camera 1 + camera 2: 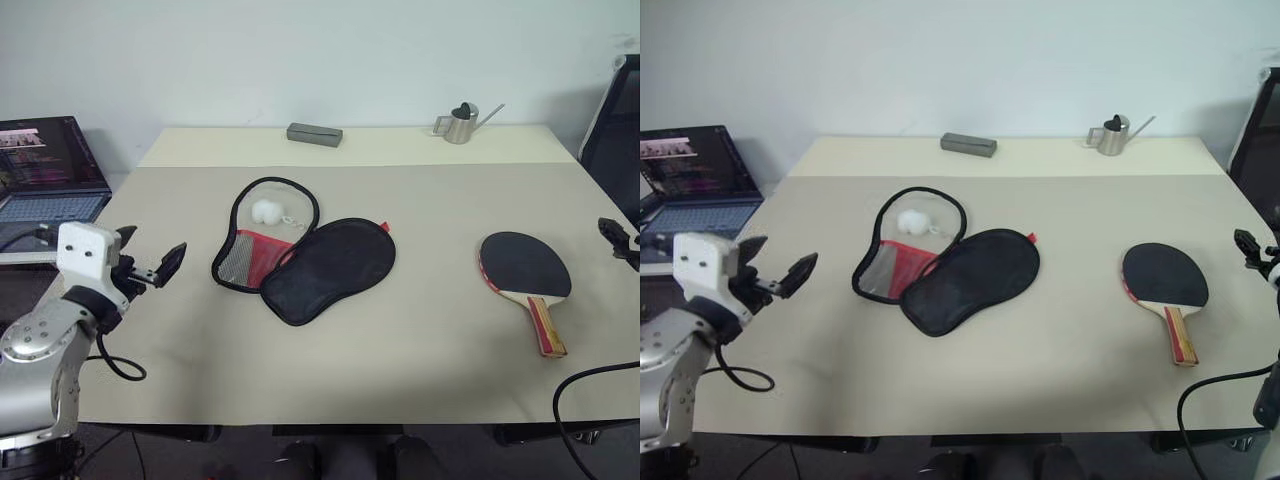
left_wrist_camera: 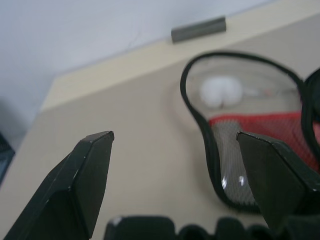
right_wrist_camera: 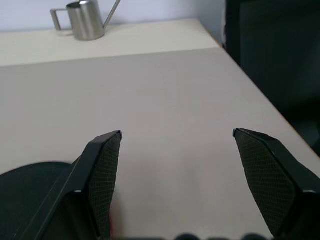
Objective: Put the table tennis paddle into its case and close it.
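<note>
Two grippers hover with fingers spread wide, holding nothing: the left gripper point(image 1: 150, 262) at the table's point(image 1: 420, 360) left edge, the right gripper point(image 3: 175, 165) at its right edge. Between them the case point(image 1: 305, 258) lies unzipped mid-table, pom-pom point(image 1: 266, 211) inside. Well right of it rests the table tennis paddle point(image 1: 527, 275), black face up. Nothing lies between them. A grey block point(image 1: 314, 134) and metal watering can point(image 1: 462, 123) stand along the far edge; a laptop point(image 1: 45, 170) sits off left.
</note>
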Robot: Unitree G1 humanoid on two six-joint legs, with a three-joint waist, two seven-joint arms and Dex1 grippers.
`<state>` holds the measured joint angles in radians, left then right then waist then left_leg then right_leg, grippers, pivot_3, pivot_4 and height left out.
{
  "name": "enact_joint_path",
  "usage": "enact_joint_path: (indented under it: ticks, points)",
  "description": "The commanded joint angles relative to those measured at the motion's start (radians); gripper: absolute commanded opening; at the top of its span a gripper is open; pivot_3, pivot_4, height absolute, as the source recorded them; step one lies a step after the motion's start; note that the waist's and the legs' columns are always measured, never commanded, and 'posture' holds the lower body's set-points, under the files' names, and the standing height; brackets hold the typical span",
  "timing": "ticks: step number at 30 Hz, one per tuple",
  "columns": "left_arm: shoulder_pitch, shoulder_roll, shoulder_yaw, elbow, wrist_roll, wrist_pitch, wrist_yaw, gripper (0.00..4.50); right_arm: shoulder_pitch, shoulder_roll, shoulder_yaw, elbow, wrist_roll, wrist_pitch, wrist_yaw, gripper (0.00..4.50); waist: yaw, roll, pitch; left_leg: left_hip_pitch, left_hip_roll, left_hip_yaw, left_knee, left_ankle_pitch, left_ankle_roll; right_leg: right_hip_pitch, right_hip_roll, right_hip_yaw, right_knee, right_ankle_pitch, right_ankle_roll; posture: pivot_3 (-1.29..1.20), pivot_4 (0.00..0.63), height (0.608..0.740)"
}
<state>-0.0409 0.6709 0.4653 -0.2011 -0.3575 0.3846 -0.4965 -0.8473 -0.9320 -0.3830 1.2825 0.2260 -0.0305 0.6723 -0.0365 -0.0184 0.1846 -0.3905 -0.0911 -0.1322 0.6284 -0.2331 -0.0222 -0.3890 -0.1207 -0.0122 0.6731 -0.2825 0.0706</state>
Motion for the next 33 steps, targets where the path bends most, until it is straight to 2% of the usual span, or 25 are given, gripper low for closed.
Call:
enact_joint_path:
  ticks: [1, 7, 12, 22, 33]
  points:
    - [-0.013, 0.014, -0.006, -0.002, 0.022, -0.025, 0.001, 4.29, -0.017, -0.015, 0.026, -0.031, -0.029, -0.027, 0.028, 3.88, 0.002, 0.0, 0.0, 0.0, 0.0, 0.0, 0.0, 0.0, 0.0, 0.0, 0.0, 0.0, 0.0, 0.0, 0.0, 0.0, 0.15, 0.74]
    - [-0.093, 0.028, -0.037, 0.046, 0.001, -0.036, -0.054, 4.29, -0.018, 0.008, 0.015, -0.065, -0.006, -0.025, 0.081, 3.88, 0.004, 0.0, 0.0, 0.0, 0.0, 0.0, 0.001, 0.0, 0.0, 0.0, 0.0, 0.0, 0.0, 0.001, 0.001, 0.0, 0.15, 0.74]
    - [-0.108, 0.039, 0.018, 0.064, -0.051, -0.034, -0.106, 4.29, -0.003, 0.046, 0.014, -0.132, 0.017, -0.001, 0.138, 3.88, -0.003, 0.0, 0.0, 0.0, 0.0, 0.0, 0.0, 0.0, 0.0, 0.0, 0.0, 0.001, -0.001, 0.001, 0.001, 0.0, 0.15, 0.74]
    - [-0.018, 0.103, 0.128, 0.06, -0.118, -0.021, -0.194, 4.29, 0.062, 0.137, 0.03, -0.384, 0.076, 0.143, 0.227, 3.88, -0.004, 0.0, 0.0, 0.0, 0.0, -0.003, 0.0, 0.0, 0.0, 0.0, 0.0, 0.001, -0.001, 0.001, 0.001, 0.0, 0.15, 0.74]
    - [0.003, 0.096, 0.155, 0.055, -0.119, -0.026, -0.161, 4.29, 0.084, 0.165, 0.029, -0.45, 0.105, 0.239, 0.235, 3.88, 0.004, 0.0, 0.0, 0.0, 0.0, -0.004, 0.0, -0.001, 0.001, 0.0, 0.0, 0.001, -0.001, 0.001, 0.002, 0.0, 0.15, 0.74]
